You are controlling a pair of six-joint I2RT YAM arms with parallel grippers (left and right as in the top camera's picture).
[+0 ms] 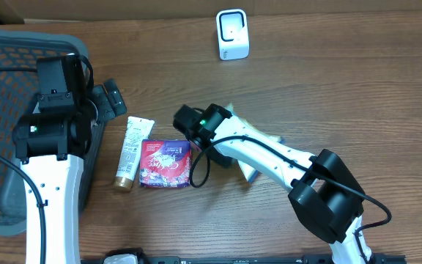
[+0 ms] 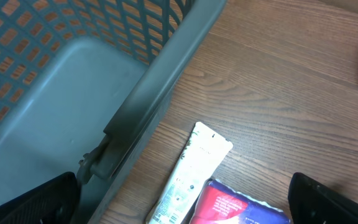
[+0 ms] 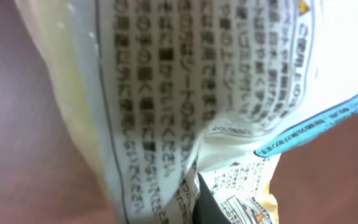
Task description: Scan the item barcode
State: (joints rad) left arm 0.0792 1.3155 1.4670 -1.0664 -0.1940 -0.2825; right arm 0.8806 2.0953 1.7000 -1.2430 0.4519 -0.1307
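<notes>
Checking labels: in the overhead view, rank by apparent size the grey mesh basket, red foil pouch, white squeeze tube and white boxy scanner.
1. grey mesh basket
2. red foil pouch
3. white squeeze tube and white boxy scanner: look alike, unranked.

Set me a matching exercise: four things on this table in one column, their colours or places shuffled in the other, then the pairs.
1. basket
2. scanner
3. tube
4. pouch

A. red
B. lying between the basket and the pouch
C. grey, at the left
D. white, standing alone at the far side

Pairs: 1-C, 2-D, 3-B, 4-A.
</notes>
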